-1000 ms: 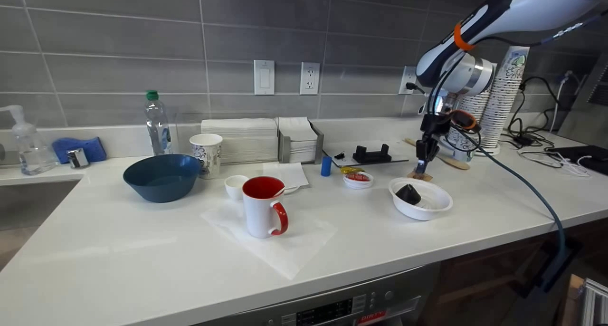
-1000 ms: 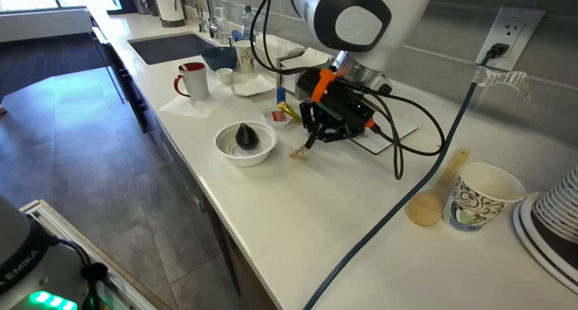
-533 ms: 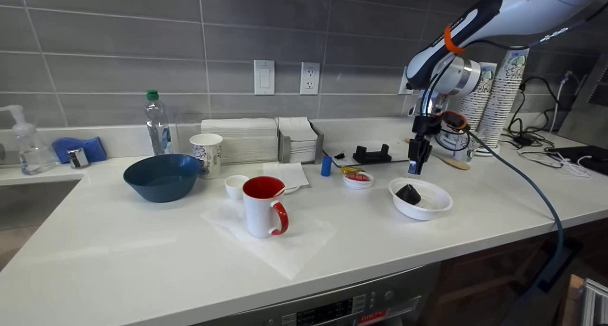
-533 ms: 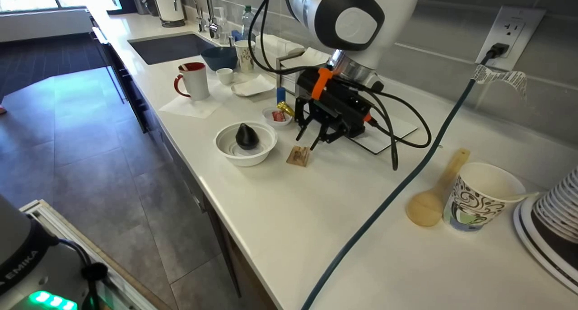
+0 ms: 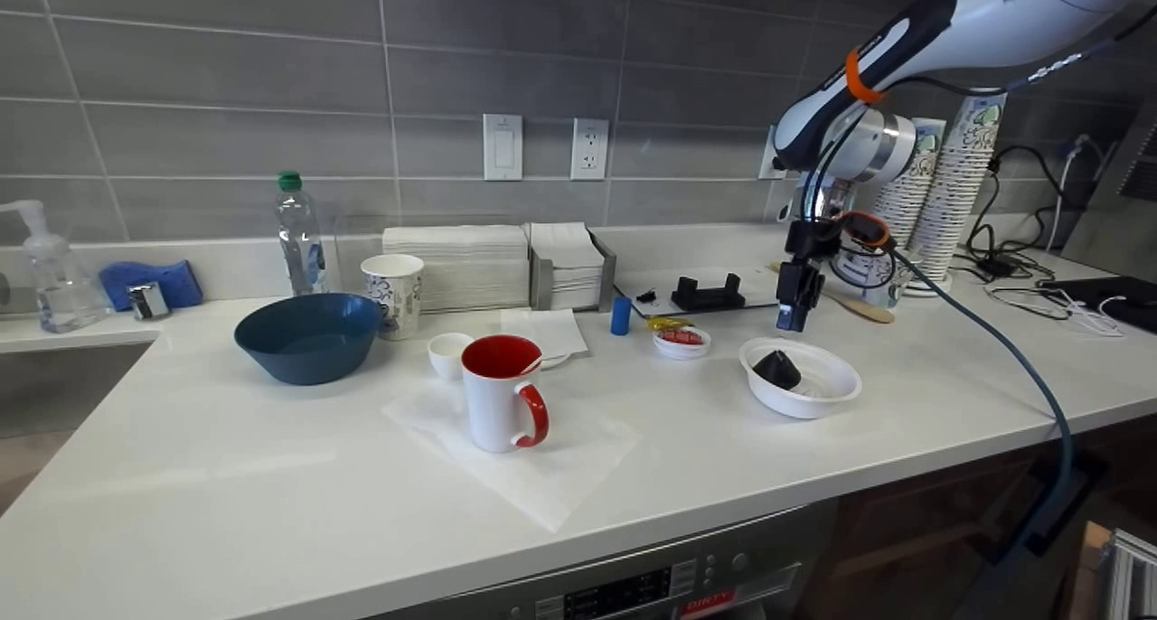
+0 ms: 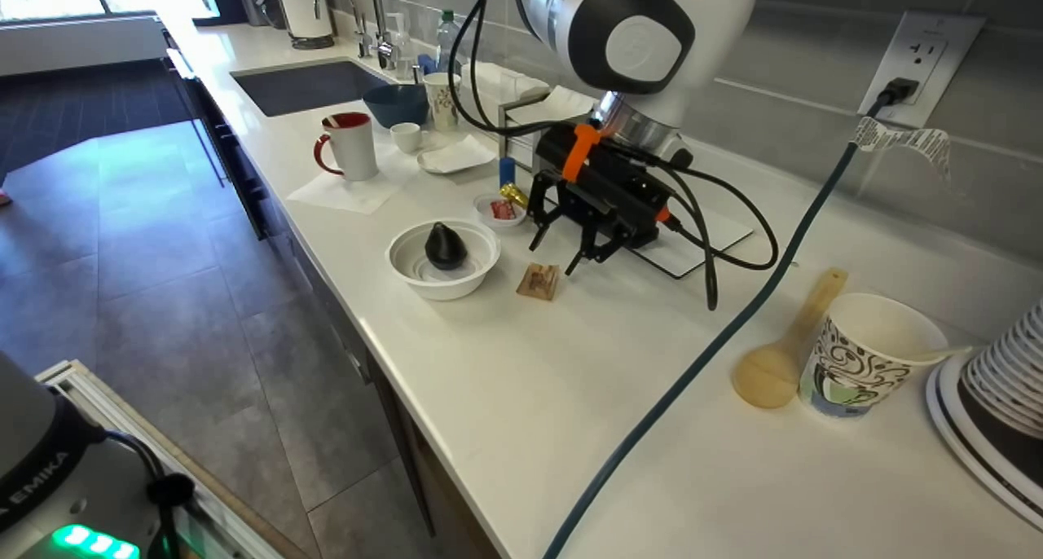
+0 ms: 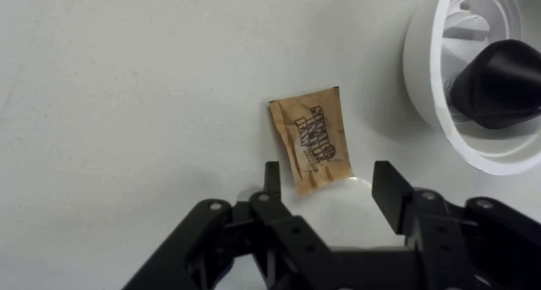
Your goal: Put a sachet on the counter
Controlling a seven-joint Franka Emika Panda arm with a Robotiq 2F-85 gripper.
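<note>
A small brown paper sachet (image 7: pixel 315 140) with dark print lies flat on the off-white counter (image 6: pixel 521 380), beside the white bowl. My gripper (image 7: pixel 327 171) stands open just above the counter, its fingertips (image 7: pixel 271 176) well apart and nothing held between them. In the wrist view the near end of the sachet shows in the gap between the fingers, with no contact visible. An exterior view puts the gripper (image 6: pixel 552 259) over and slightly behind the sachet (image 6: pixel 539 282). From the opposite viewpoint the gripper (image 5: pixel 791 320) is seen edge-on, and the sachet is hidden there.
The white bowl (image 6: pixel 432 288) holds a black pointed object (image 6: pixel 446 247). Close by sits a small white dish (image 5: pixel 682 352) with a red packet. A red-and-white mug (image 5: pixel 488 412), a wooden spoon (image 6: pixel 774 371) and a paper cup (image 6: pixel 864 355) stand farther off. A cable (image 6: pixel 825 209) crosses the counter.
A second ago the jaws were closed on the sachet just above the counter. They have since spread apart and moved a little sideways, and the sachet now lies flat on its own.
</note>
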